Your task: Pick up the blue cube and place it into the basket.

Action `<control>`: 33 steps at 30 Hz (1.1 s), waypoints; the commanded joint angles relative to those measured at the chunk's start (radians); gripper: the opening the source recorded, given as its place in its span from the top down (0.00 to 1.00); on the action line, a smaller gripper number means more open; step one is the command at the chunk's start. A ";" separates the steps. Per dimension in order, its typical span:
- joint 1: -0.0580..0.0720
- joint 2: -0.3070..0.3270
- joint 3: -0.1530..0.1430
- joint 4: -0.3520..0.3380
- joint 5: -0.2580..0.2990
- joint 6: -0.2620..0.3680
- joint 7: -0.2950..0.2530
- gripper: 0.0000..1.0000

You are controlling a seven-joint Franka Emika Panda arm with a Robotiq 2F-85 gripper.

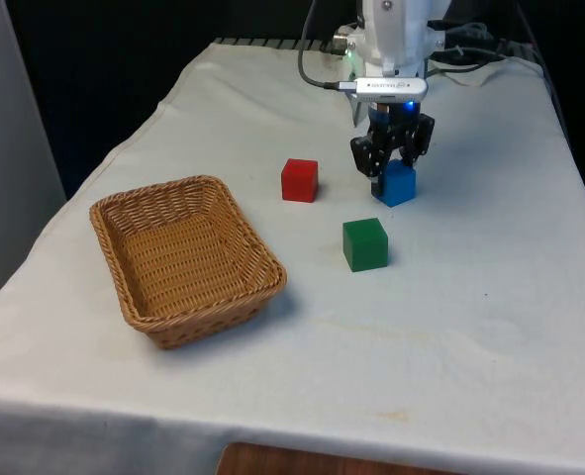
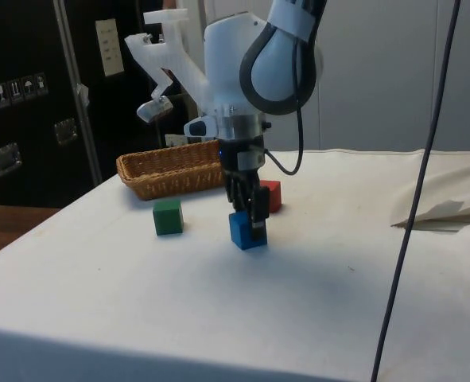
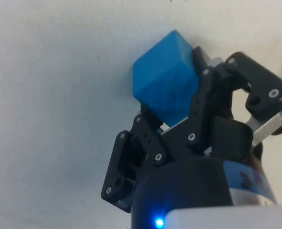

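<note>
Blue cube (image 1: 398, 184) on white-clothed worktop (image 1: 470, 297) | black two-finger hand (image 1: 392, 170) clamped on its sides | woven wicker basket (image 1: 185, 259) well apart

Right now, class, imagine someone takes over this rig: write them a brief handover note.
End effector: down at the blue cube, fingers either side of it; looks shut on it, cube at table level.
Basket: at the front view's left, nothing inside.
Red cube and green cube sit between; leave them.
Done: reach, apparent grasp.
Left: lift, carry over, release in basket.
</note>
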 commanded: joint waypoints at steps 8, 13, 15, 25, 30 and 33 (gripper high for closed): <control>0.000 0.000 0.000 0.000 0.000 0.000 0.000 1.00; -0.002 -0.039 0.005 -0.007 0.007 -0.026 0.001 1.00; -0.001 -0.056 0.005 -0.009 0.006 -0.040 0.005 1.00; 0.001 -0.148 0.004 -0.015 0.003 -0.124 0.022 1.00; 0.001 -0.190 0.003 -0.014 0.003 -0.164 0.029 1.00; 0.000 -0.208 0.003 -0.012 0.000 -0.179 0.029 1.00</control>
